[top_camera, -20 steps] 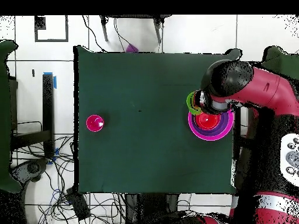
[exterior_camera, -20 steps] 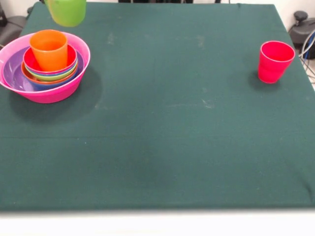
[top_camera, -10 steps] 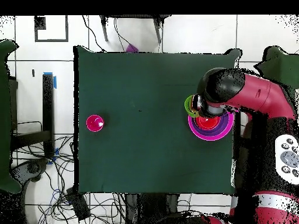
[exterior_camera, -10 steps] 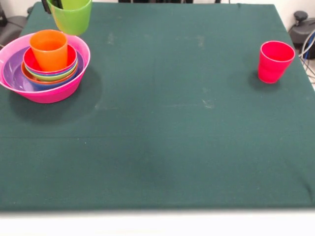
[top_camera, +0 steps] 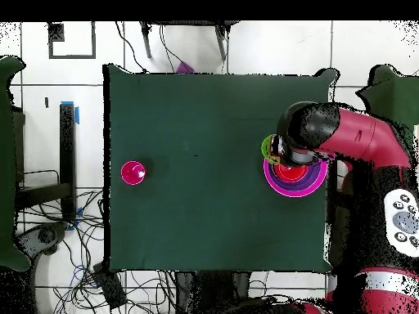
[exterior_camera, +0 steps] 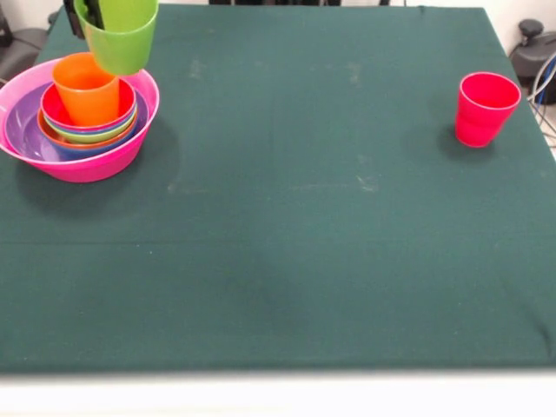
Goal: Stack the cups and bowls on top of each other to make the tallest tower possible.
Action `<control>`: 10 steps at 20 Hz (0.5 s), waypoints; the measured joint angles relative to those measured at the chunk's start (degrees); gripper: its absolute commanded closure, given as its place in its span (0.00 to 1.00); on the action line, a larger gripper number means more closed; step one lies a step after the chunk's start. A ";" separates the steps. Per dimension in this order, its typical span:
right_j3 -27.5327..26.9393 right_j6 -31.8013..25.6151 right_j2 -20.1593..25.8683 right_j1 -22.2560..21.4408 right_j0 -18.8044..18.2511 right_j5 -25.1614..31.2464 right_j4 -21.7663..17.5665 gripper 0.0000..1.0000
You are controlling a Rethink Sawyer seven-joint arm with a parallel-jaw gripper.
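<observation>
Pincer [exterior_camera: 97,10] grips green cup [exterior_camera: 117,35] by its rim, aloft beside orange cup [exterior_camera: 85,87] atop tower [exterior_camera: 78,109] at bench [exterior_camera: 287,226] corner, positioned for nesting. Red cup [exterior_camera: 485,108] waits at opposite edge.

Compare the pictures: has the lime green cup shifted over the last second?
Yes. In the front view the lime green cup has come lower, nearer the orange cup in the pink bowl, which stayed put.
</observation>
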 measured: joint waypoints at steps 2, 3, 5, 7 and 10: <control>0.51 0.00 0.19 -0.18 -0.57 0.00 -0.59 1.00; 1.07 0.00 0.31 -0.44 -1.18 -0.01 -1.20 1.00; 1.45 0.00 0.42 -0.71 -1.69 -0.01 -1.75 1.00; 1.93 0.00 0.58 -1.11 -2.56 0.00 -2.58 1.00; 2.16 0.00 0.79 -1.12 -3.52 0.00 -3.44 1.00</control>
